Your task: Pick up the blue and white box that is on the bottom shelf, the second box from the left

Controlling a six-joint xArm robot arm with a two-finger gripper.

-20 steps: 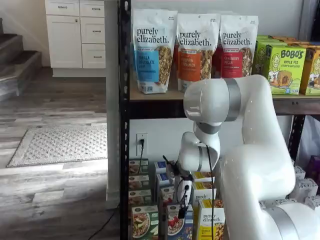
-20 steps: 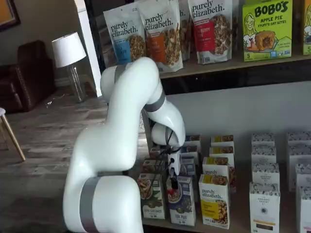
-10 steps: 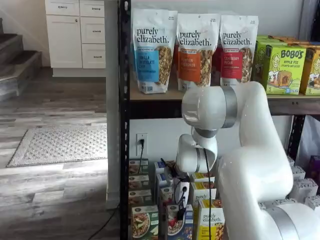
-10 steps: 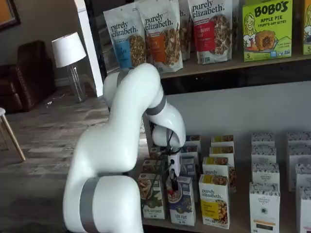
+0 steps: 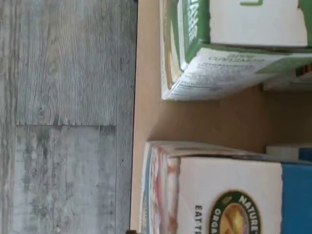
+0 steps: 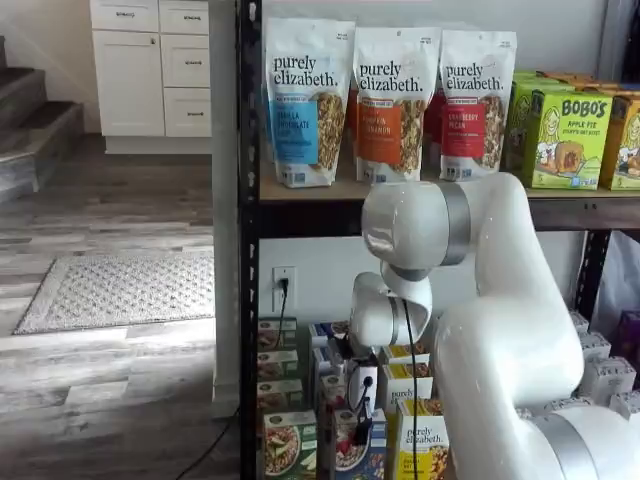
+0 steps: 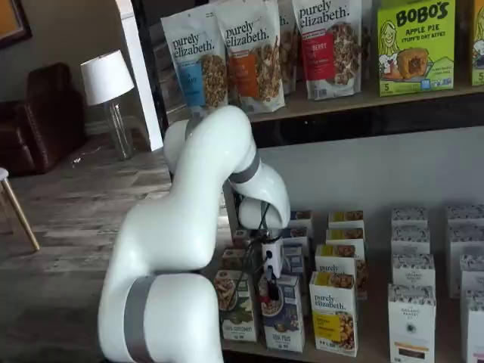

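Observation:
The blue and white box (image 7: 284, 322) stands at the front of the bottom shelf (image 5: 146, 109), between a green-fronted carton (image 7: 237, 307) and a yellow "purely elizabeth" carton (image 7: 333, 314). It shows in both shelf views (image 6: 351, 452). My gripper (image 7: 268, 285) hangs down in front of the box; its black fingers show side-on with a cable beside them, and no gap can be made out. It also shows in a shelf view (image 6: 362, 422). In the wrist view the box's white top (image 5: 219, 190) is close, with the green carton (image 5: 234, 48) beside it.
More rows of the same cartons stand behind the front row (image 7: 299, 227). White cartons (image 7: 412, 318) stand to the right. Granola bags (image 6: 388, 100) and green "Bobo's" boxes (image 6: 570, 135) fill the shelf above. A black rack post (image 6: 248, 250) stands at the left. Grey wood floor (image 5: 63, 117) lies beyond the shelf edge.
The arm's elbow has swung a little left and lower. The gripper has stayed in front of the blue and white box with hardly any shift.

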